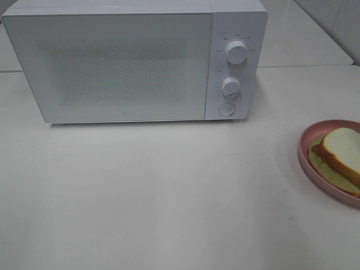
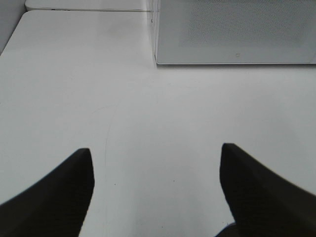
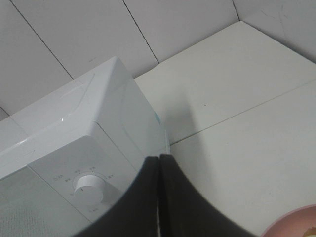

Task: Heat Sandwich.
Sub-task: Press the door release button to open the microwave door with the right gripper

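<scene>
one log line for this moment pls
microwave: door shut | sandwich: on pink plate, right of microwave | left pincer: open, empty | right pincer: shut, empty

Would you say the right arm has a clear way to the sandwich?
Probably yes: the sandwich lies uncovered on the plate at the right of the table, with nothing seen over it. The right gripper is shut, though, and would need to open first.

A white microwave [image 1: 124,62] stands at the back of a pale table [image 1: 169,197], door closed. Two knobs [image 1: 237,51] sit above a round button [image 1: 226,109] on its right panel. A pink plate [image 1: 306,140] lies well apart, to its right. Behind is a tiled wall [image 3: 74,39].
</scene>
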Motion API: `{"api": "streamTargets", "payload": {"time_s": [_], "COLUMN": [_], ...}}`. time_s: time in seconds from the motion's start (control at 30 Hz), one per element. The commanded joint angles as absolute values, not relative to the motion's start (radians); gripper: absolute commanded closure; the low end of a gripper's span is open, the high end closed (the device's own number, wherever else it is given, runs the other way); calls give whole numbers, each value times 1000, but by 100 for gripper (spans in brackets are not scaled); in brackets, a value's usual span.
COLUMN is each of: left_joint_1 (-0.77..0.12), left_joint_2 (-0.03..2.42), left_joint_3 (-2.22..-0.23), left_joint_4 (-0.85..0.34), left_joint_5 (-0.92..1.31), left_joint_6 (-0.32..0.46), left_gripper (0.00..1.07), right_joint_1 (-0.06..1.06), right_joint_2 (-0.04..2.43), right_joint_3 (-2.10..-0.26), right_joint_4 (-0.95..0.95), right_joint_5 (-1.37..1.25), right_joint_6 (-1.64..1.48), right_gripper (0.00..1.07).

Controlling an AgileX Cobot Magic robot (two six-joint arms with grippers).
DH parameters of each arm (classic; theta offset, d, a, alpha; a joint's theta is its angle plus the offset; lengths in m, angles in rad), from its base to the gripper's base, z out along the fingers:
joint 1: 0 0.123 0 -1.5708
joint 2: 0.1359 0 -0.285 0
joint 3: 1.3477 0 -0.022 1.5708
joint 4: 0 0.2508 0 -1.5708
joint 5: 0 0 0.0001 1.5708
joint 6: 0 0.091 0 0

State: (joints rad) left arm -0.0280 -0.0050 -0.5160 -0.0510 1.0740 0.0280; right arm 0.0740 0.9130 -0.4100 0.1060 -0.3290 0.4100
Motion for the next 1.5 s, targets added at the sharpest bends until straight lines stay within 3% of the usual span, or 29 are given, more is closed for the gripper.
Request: {"api": "streamTargets", "payload": {"time_s": [0.03,0.13,0.3,0.73,0.9,1.5], "left_joint_1": [-24,-24,-24,-24,-24,-24], "left_joint_2": [-28,-28,-28,-28,-28,-28], "left_joint_3": [-514,-514,-514,-514,-514,-514], "left_joint_4": [-52,-52,-52,-52,-52,-52], "left_joint_5": [1070,1070,1070,1070,1070,1070], "left_joint_6": [26,26,26,26,26,26], "left_gripper": [38,38,38,38,38,38], "right_joint_1": [86,120,282,573,631,632], "right_joint_2": [949,978,1097,1426,1540,1819], "right_joint_3": [-409,-397,-347,-341,-345,-571], "right_joint_4": [57,57,117,490,574,623], "right_joint_5": [-353,-394,-584,-814,-871,-809], "right_joint_6": [486,509,528,548,625,955], "right_gripper": [107,107,107,107,107,107]}}
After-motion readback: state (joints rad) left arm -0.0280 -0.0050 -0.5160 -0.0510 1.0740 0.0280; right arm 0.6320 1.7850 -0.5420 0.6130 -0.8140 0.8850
